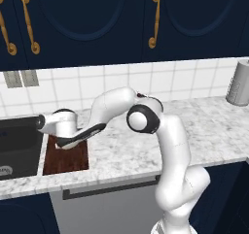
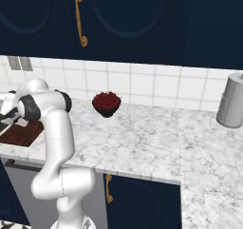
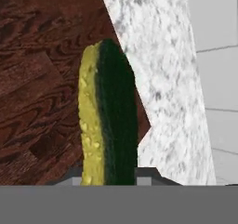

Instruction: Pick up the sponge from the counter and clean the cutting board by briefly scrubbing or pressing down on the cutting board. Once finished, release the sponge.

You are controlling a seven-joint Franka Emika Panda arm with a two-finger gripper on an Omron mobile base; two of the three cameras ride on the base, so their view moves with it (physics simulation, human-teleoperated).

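hand view has the sponge (image 3: 108, 116) standing on edge between my fingers, yellow side left, green side right, so my gripper (image 3: 109, 180) is clamped on it. behind it lies the cutting board (image 3: 37, 88), with the counter (image 3: 162, 79) beside. from the left base view my arm reaches over the board (image 1: 73, 162), next to the sink (image 1: 19, 141).

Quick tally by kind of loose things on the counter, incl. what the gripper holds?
Sponge, yellow with a dark green layer, between the gripper fingers over the board: 1
Cutting board, reddish-brown wood: 1
Bowl of red fruit: 1
Grey canister: 1
Total: 4
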